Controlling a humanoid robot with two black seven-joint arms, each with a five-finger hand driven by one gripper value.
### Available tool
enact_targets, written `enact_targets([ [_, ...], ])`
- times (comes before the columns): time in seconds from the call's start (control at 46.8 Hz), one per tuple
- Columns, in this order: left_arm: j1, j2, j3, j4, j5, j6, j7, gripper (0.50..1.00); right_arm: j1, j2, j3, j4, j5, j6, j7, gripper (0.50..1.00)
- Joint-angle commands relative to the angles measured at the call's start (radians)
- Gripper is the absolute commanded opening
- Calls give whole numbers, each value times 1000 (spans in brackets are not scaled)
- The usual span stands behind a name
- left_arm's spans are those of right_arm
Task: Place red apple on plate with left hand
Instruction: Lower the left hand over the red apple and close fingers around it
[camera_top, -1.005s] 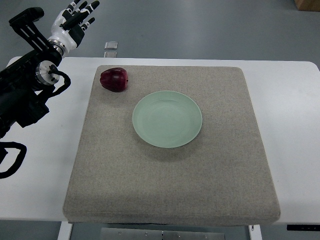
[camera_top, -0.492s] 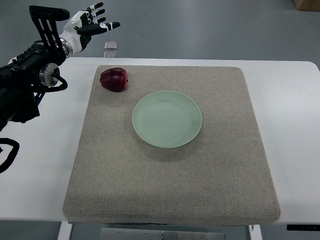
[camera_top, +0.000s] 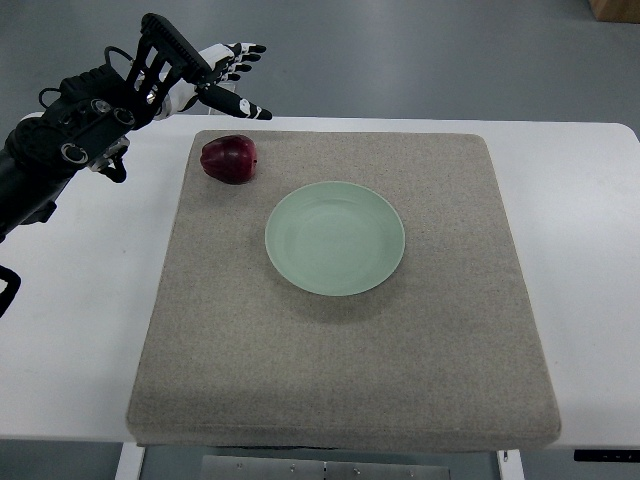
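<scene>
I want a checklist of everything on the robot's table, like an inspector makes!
Surface: white table with a grey mat on it.
Job's things: red apple on the mat's far left corner; green plate mid-mat, nothing on it, apart from the apple.
Clutter: nothing seen on the table.
Hands: left hand open, fingers spread, beyond the apple, not touching it; right hand not in view.
Cables: black cable at the left edge.
Surroundings: grey floor; a brown box corner top right.

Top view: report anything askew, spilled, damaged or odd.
Nothing stands out. The red apple sits intact on the grey mat, apart from the empty green plate. The left robot hand hovers open beyond the apple.
</scene>
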Motion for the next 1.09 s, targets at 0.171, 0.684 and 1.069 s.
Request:
enact_targets([
  [0.171, -68, 14, 239, -11, 8, 1, -18, 979, 0, 0, 0, 0, 0, 0, 0, 964],
  [0.684, -88, 37, 297, -54, 193, -67, -53, 979, 0, 0, 0, 0, 0, 0, 0, 964],
  [1.069, -66, 37, 299, -43, 316, -50, -53, 969, 0, 0, 0, 0, 0, 0, 0, 964],
])
